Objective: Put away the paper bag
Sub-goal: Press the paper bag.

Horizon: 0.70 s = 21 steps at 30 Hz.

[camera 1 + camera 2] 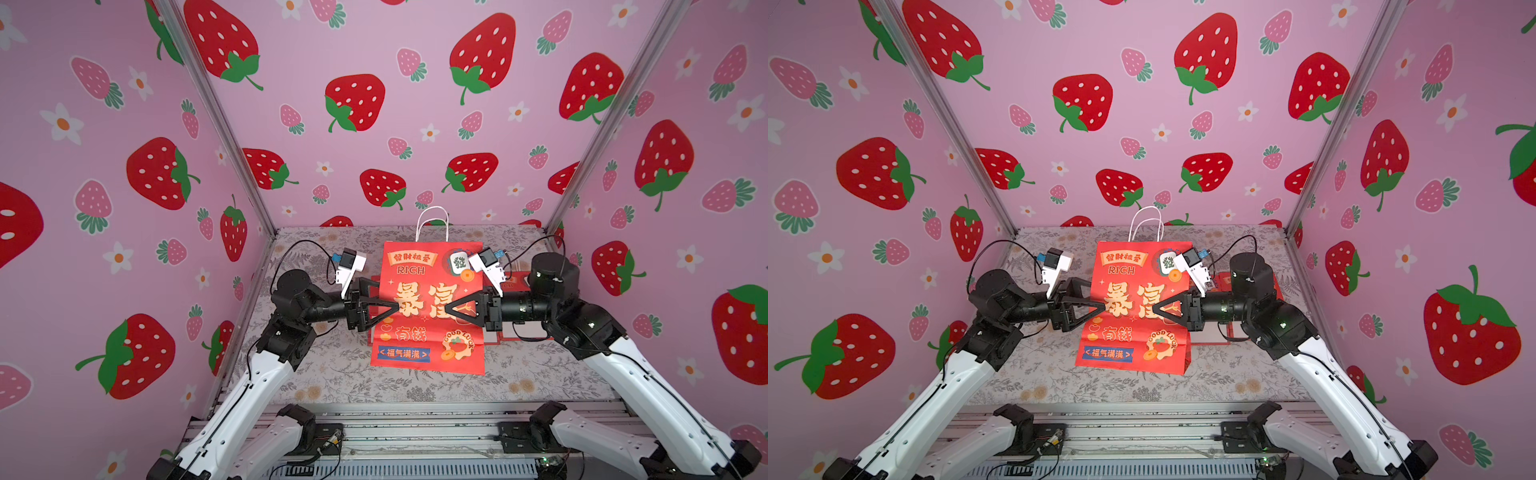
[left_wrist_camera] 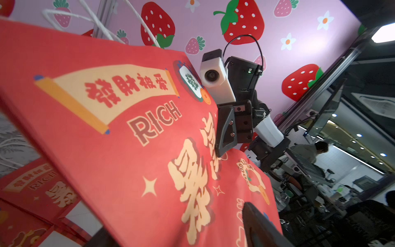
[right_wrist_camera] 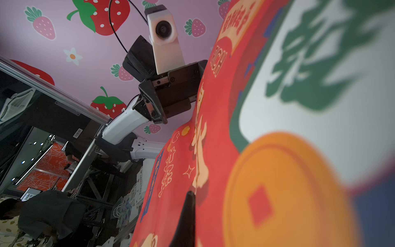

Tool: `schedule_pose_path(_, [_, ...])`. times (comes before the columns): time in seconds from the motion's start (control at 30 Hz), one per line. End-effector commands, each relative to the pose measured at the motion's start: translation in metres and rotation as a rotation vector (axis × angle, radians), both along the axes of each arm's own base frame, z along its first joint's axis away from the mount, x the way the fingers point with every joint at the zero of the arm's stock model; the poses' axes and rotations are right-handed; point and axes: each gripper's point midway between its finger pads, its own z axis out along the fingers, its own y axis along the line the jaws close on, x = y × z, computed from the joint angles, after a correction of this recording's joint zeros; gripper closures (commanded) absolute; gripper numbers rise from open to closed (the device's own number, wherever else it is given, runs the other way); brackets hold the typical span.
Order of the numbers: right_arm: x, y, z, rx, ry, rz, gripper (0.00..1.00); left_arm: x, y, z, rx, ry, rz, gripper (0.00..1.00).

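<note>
The red paper bag point(image 1: 419, 353) hung upright in the air over the middle of the table point(image 1: 332, 374), between the arms. The right gripper point(image 1: 448, 309) was clamped tight, seemingly pinching the bag's front. The left gripper point(image 1: 389, 297) gaped wide at the bag's edge, holding nothing.

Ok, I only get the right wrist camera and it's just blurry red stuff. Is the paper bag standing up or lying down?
Observer: Neither, it's held up. In both top views the paper bag hangs upright in the air over the middle of the table.
Operator: Where's my right hand touching it?
Observer: The right hand is shut, its tip against the middle of the bag's printed front. It pinches the paper.
Operator: Is anything else there?
Observer: Yes, the left wrist view shows a second red bag lying flat on the table, on the right arm's side.
</note>
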Motion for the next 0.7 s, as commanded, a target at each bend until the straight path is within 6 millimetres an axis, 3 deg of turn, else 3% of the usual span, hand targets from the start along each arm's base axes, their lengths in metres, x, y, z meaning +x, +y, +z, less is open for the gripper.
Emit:
schedule_pose_path(0.0, [0.0,-0.019,-0.002,-0.11,-0.086,-0.071,1.0,0.0,0.014,0.011,-0.006,-0.072,0.088,0.13])
schedule_pose_path(0.23, [-0.007,-0.022,0.001,-0.103,-0.107,-0.053,1.0,0.001,0.025,0.006,-0.002,-0.075,0.124,0.04])
schedule_pose_path(0.43, [-0.021,-0.016,0.022,-0.012,-0.128,0.029,1.0,0.009,0.006,-0.007,-0.021,0.02,-0.023,0.0])
schedule_pose_path(0.67, [-0.02,-0.012,0.029,0.015,-0.138,0.049,1.0,-0.006,-0.015,-0.006,-0.002,-0.008,-0.115,0.0])
